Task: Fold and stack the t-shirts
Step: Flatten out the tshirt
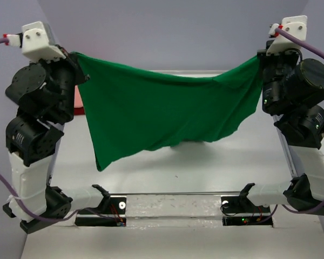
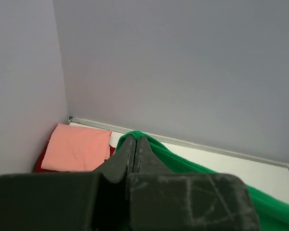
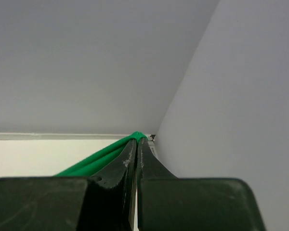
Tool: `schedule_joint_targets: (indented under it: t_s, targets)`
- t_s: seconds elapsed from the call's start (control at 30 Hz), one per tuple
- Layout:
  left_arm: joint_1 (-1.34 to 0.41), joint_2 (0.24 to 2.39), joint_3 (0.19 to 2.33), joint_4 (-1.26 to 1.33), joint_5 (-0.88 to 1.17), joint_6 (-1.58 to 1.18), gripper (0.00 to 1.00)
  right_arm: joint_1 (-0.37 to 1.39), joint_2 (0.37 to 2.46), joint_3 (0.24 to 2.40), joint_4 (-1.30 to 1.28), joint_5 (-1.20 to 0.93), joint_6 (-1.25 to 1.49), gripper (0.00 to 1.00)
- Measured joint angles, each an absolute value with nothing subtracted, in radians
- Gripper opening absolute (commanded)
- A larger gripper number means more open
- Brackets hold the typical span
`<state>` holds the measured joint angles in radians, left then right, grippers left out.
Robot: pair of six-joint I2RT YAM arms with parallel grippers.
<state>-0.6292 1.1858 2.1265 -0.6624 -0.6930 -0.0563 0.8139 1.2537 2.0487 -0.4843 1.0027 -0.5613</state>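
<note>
The bright green t-shirt (image 1: 167, 113) hangs spread in the air between my two grippers, its lower edge sagging toward the table. At its upper left corner my left gripper (image 1: 78, 56) (image 2: 135, 138) is shut on the green cloth (image 2: 183, 161). The upper right corner is pinched the same way by my right gripper (image 1: 257, 59) (image 3: 136, 140), with green cloth (image 3: 96, 161) trailing off to its left. A folded salmon-pink t-shirt (image 2: 77, 147) lies on a dark red t-shirt (image 2: 38, 162) in the far left corner of the table.
Grey walls (image 2: 183, 72) close in the back and both sides of the white table (image 1: 167, 178). Both arm bases and a mounting rail (image 1: 173, 208) sit along the near edge. The right wall (image 3: 241, 120) runs close beside my right gripper.
</note>
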Motion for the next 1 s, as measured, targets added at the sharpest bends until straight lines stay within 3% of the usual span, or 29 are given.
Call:
schedule_joint_targets:
  t_s: [0.27,0.57,1.0]
  targets:
    - [-0.617,1.479,2.321,-0.637,-0.628,-0.043,0.0,0.754,1.501,2.198,-0.457,0.939,-0.553,0.0]
    - [-0.395,1.754,2.389,-0.63,-0.372,-0.097,0.0,0.483,1.817,2.368,-0.608,0.673,-0.381,0.0]
    - [-0.342,1.724,2.422,-0.617,-0.265,-0.125,0.0,0.419,1.752,2.438,-0.668,0.538,-0.288,0.0]
